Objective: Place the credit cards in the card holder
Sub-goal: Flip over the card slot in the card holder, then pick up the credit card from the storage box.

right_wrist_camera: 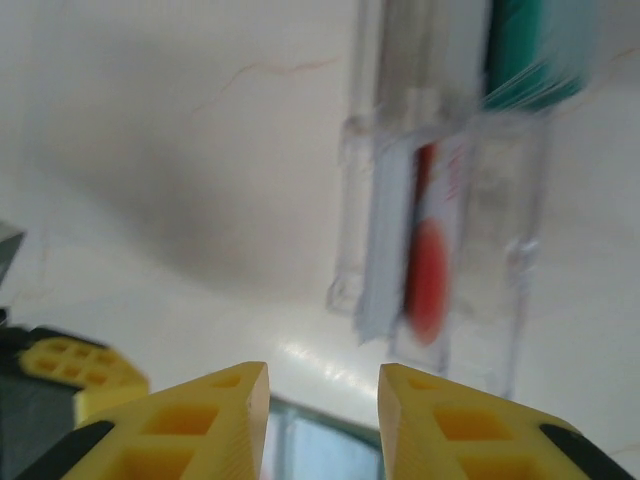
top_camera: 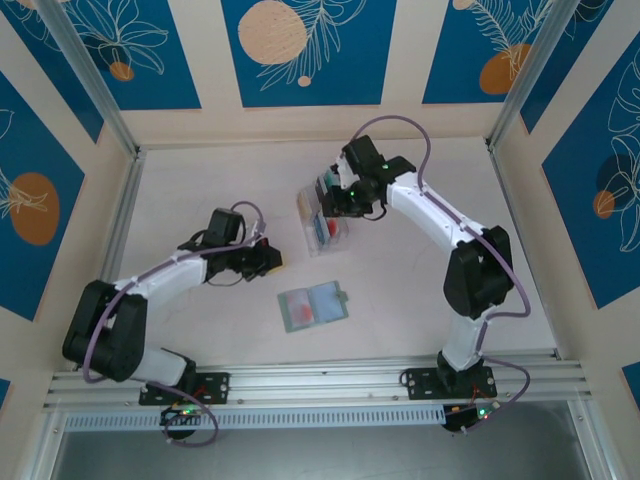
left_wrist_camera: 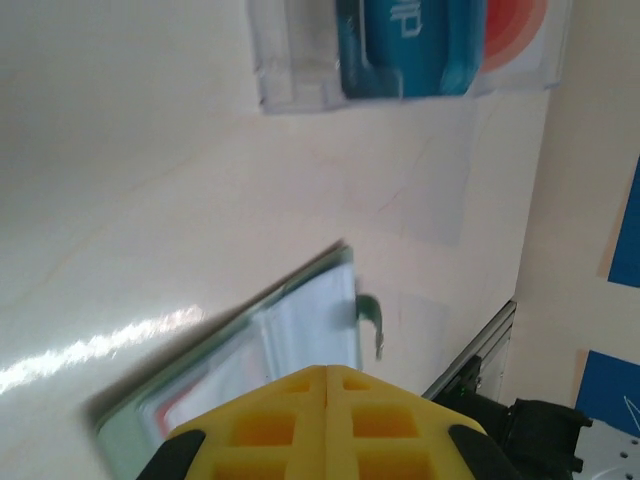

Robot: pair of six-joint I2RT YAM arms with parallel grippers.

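The right tool (right_wrist_camera: 323, 400), jaws apart and empty, hovers at the clear rack (top_camera: 322, 238) holding the credit cards (right_wrist_camera: 430, 270), so this looks like the fetching step. The left tool (left_wrist_camera: 328, 420) is closed together beside the open card holder (top_camera: 313, 305) on the counter (top_camera: 200, 180). The next move calls for straddling one card's edge and pinching it.

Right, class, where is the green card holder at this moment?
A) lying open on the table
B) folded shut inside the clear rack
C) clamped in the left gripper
A: the card holder lies spread open on the table, apart from the clear rack.
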